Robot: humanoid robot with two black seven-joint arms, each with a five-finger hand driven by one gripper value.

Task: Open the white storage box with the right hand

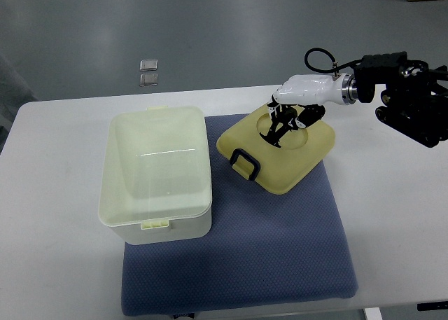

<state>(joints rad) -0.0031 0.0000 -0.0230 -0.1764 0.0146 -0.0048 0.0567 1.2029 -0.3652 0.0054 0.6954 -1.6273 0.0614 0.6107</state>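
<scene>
Storage box (155, 176) sat open on the left part of a blue mat (280, 257) on the white table (56, 194). Its yellowish lid (287, 159) lay tilted just right of it, black handle (245, 162) forward. The right hand (283, 124) hovered at the lid's top, fingers (274, 132) closed on a black piece.

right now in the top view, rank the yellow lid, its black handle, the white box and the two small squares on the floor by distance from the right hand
1. yellow lid, directly under the right hand.
2. black handle, on the lid's left corner.
3. white box, left on the blue mat.
4. two small squares, on the floor beyond the table.
</scene>
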